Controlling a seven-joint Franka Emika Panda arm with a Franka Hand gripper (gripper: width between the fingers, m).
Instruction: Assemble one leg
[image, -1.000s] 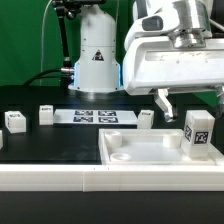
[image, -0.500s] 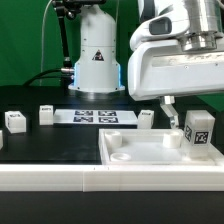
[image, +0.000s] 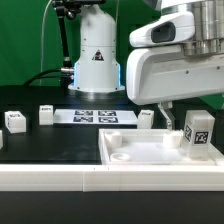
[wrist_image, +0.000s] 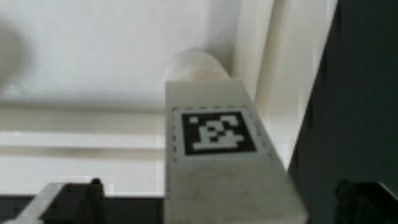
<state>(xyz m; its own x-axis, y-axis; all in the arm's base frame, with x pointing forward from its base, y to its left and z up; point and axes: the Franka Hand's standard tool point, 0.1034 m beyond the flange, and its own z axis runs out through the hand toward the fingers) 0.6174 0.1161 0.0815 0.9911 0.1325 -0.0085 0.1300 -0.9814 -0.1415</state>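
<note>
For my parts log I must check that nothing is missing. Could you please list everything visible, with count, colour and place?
leg on the panel: 1, white with black tag, standing upright, exterior view's right
loose legs: 4, white with tags, on the table; two at the exterior view's left, two beside the marker board
panel: 1, white, raised rim, front
marker board: 1, white with black tags, behind the panel
table: 1, black
backdrop: green
arm base: 1, white, back
tool: 1, open, fingers either side of the standing leg
</note>
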